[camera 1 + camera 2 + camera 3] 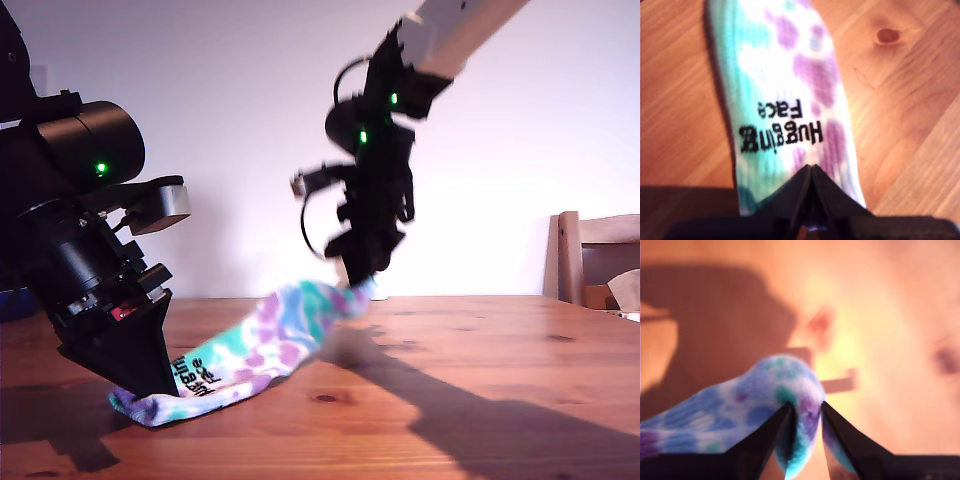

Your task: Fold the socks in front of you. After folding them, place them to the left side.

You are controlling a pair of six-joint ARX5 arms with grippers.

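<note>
Clamping both pincers on tie-dye sock (255,352) over knotty wood table (480,400), white wall (230,130) behind.

The sock (262,347) is tie-dyed teal, purple and white, with black "Hugging Face" lettering. One end lies flat on the bench (480,400), pinned under my first gripper's fingers (810,192); the other end is lifted, pinched between my second gripper's fingers (840,437).
</note>
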